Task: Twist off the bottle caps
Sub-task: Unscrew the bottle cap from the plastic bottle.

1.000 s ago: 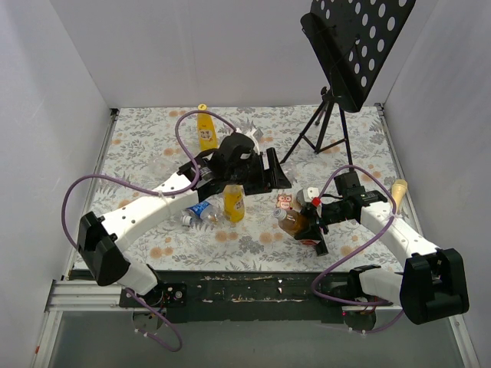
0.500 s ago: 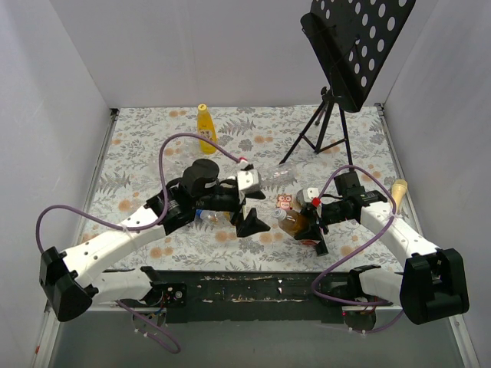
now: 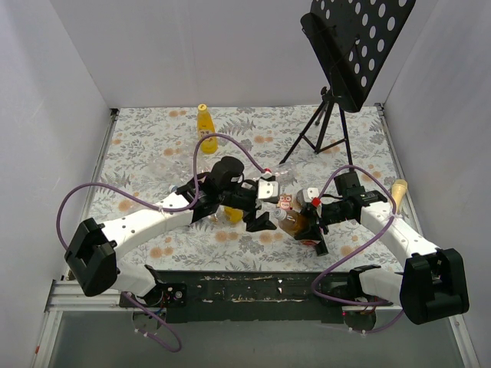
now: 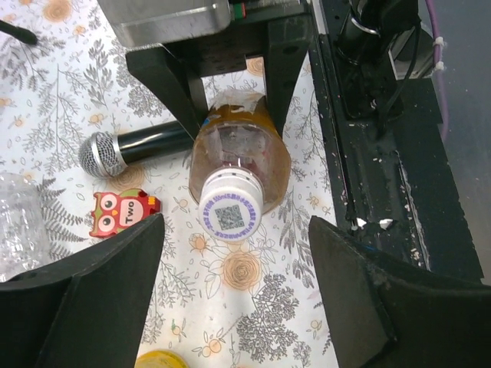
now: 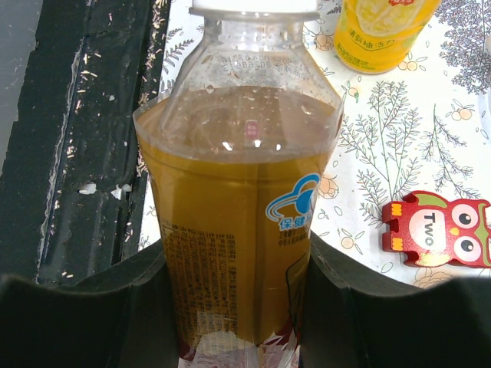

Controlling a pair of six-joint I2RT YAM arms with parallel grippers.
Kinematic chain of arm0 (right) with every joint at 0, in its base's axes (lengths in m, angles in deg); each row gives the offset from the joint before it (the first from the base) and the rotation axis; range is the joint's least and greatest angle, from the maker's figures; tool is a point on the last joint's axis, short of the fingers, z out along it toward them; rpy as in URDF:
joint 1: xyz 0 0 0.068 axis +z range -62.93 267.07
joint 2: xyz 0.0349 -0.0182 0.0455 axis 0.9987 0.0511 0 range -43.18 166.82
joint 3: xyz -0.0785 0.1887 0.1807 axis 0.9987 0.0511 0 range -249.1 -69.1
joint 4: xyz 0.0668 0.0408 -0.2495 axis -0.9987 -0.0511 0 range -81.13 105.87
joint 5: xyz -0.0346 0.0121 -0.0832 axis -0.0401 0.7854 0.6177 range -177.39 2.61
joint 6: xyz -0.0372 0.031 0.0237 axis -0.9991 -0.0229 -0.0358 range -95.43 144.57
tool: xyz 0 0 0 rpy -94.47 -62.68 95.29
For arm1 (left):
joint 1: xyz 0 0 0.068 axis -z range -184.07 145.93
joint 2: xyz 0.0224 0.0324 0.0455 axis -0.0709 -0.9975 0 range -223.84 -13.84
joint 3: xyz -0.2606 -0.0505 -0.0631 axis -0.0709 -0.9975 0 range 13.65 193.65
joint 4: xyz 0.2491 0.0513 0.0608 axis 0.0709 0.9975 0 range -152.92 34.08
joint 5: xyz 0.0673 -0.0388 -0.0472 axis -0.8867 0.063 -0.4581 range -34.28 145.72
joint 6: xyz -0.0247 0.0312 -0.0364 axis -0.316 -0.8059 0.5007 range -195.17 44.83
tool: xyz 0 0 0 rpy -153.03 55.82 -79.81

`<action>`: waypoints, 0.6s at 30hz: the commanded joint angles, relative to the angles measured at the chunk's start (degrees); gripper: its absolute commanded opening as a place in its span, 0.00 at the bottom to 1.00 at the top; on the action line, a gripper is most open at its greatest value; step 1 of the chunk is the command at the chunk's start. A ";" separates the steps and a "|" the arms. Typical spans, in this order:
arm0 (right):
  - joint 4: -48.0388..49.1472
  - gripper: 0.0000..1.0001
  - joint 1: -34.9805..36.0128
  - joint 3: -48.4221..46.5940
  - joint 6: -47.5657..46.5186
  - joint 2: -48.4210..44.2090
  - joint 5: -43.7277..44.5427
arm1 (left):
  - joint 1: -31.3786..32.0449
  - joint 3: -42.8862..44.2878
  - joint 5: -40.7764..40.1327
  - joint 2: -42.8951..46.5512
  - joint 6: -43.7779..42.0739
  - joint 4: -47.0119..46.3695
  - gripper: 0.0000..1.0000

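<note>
Cap (image 4: 230, 212), white with a square printed code on its top, sits screwed on a brown bottle (image 5: 230, 207) near the middle of the table, toward the near edge. The bottle leans over with its cap pointing left. The right gripper (image 5: 234, 261) clamps the bottle's lower body, one finger pressed to each side. The left gripper (image 4: 235, 230) is spread wide, its fingers either side of the cap with a gap on both sides.

The table is covered by a white cloth (image 3: 153, 130) printed with grey leaves and orange flowers. Plain white walls (image 3: 215, 54) close the left, far and right sides. A black rail (image 3: 253, 291) runs along the near edge. A black music stand (image 3: 353, 46) with a perforated desk stands on a tripod at the far right.

The bottle's label carries a blue swirl and Chinese characters too small to read. A red owl (image 5: 437, 230) lying just beside the bottle bears the word "Two". A microphone (image 4: 103, 153) lies on the table below the bottle. A yellow juice bottle (image 5: 383, 31) with Chinese writing stands to the left. Another, the far juice bottle (image 3: 205, 129), stands capped well apart at the far side.
</note>
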 commanded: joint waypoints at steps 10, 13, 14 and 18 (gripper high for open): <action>-1.16 0.01 0.16 -0.26 -0.74 -0.10 -0.82 | 0.19 2.04 0.73 -0.05 2.48 -5.64 0.54; -1.16 0.01 0.16 -0.26 -0.83 -0.10 -0.90 | 0.19 1.95 0.82 -0.32 3.00 -5.64 0.46; -1.16 0.01 0.16 -0.26 -0.83 -0.01 -0.90 | 0.19 1.95 0.91 -0.32 3.27 -5.64 0.43; -1.16 0.01 0.16 -0.26 -0.83 -0.01 -0.90 | 0.27 2.04 1.52 -0.41 4.06 -5.46 0.38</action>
